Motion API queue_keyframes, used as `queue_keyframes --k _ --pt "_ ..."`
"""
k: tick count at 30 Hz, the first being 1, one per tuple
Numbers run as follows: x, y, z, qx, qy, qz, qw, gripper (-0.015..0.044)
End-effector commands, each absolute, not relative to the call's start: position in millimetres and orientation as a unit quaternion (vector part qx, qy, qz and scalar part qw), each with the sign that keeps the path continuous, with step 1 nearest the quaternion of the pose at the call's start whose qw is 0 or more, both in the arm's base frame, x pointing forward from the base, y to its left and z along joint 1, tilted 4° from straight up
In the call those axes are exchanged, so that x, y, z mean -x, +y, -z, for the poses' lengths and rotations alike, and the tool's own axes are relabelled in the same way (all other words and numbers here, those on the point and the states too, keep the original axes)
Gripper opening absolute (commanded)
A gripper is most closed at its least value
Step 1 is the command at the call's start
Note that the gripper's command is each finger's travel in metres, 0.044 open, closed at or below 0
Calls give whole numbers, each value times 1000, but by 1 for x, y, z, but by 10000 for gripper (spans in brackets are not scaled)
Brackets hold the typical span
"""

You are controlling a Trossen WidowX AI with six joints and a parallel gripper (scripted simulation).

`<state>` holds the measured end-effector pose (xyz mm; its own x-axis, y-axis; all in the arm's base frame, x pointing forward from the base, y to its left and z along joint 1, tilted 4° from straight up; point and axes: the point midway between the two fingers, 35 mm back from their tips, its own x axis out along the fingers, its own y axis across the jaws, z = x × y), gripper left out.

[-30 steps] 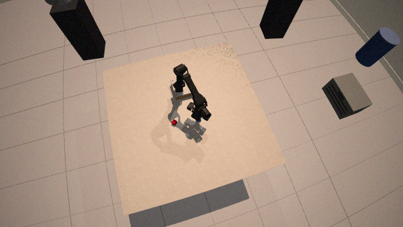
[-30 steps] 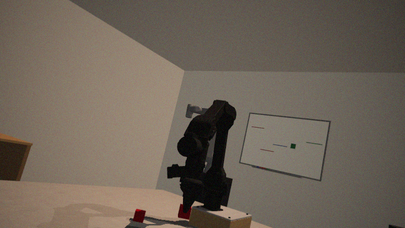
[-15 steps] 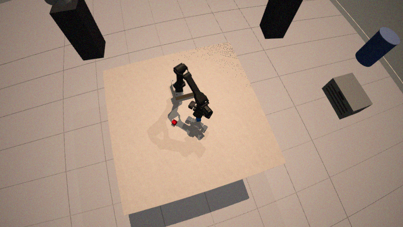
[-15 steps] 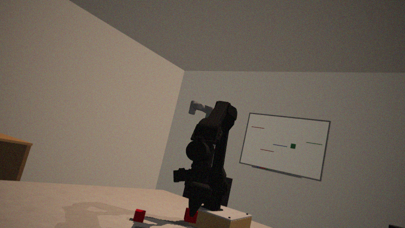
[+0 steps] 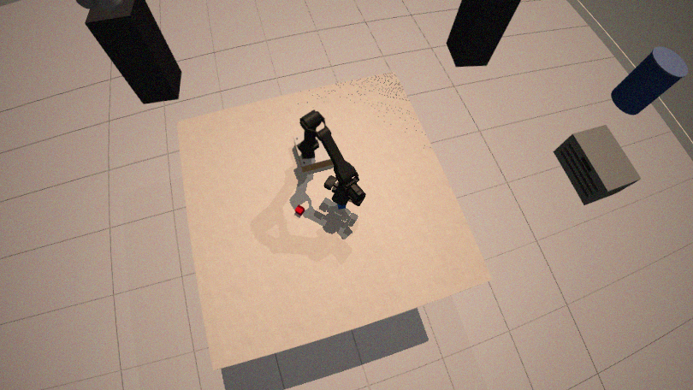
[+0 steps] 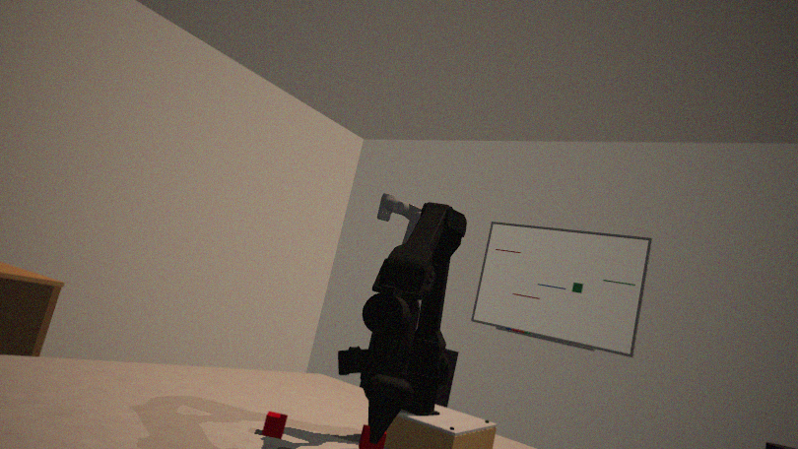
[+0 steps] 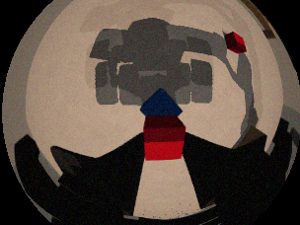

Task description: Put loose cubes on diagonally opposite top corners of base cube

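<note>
We begin at the gripper (image 5: 341, 199) (image 6: 376, 437) (image 7: 162, 136): its two fingers stand partly apart, closed to the width of a red cube (image 6: 365, 437) (image 7: 164, 143), which we find gripped between them. In the wrist view, the blue cube (image 5: 341, 206) (image 7: 161, 103) lies directly beyond the gripped cube, toward 12 o'clock, with one corner pointing away from us. The gripped cube partly covers it in that view, and we cannot tell whether the two touch. In the top view, we see only a small part of the blue cube, at the lower edge of the gripper. The second red cube (image 5: 299, 209) (image 6: 275, 424) (image 7: 236, 42) rests on the tabletop (image 5: 387, 251) (image 6: 84, 390), well apart from the blue cube; we locate it at 9 o'clock from the gripper in the top view and at 1 o'clock in the wrist view. From the gripper, the arm (image 5: 334, 150) (image 6: 435, 279) runs toward 11 o'clock in the top view, to its mounting block (image 5: 317, 166) (image 6: 469, 437). Farther out in that view, we note a grey box (image 5: 606, 157) at 3 o'clock and a blue cylinder (image 5: 642, 86) at 2 o'clock. In the exterior view, we find the whiteboard (image 6: 558, 312) at 2 o'clock.
</note>
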<state>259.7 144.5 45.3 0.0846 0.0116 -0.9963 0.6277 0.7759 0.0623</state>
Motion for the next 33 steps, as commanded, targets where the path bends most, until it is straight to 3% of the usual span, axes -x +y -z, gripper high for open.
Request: queue_keyframes --k 1,22,26,33 --pt "-260 144 -42 -250 637 224 694 105" --pt "-260 144 -41 -250 637 224 694 105" --pt "-260 144 -41 -250 637 224 694 205" --pt "-260 144 -46 -250 638 223 693 205"
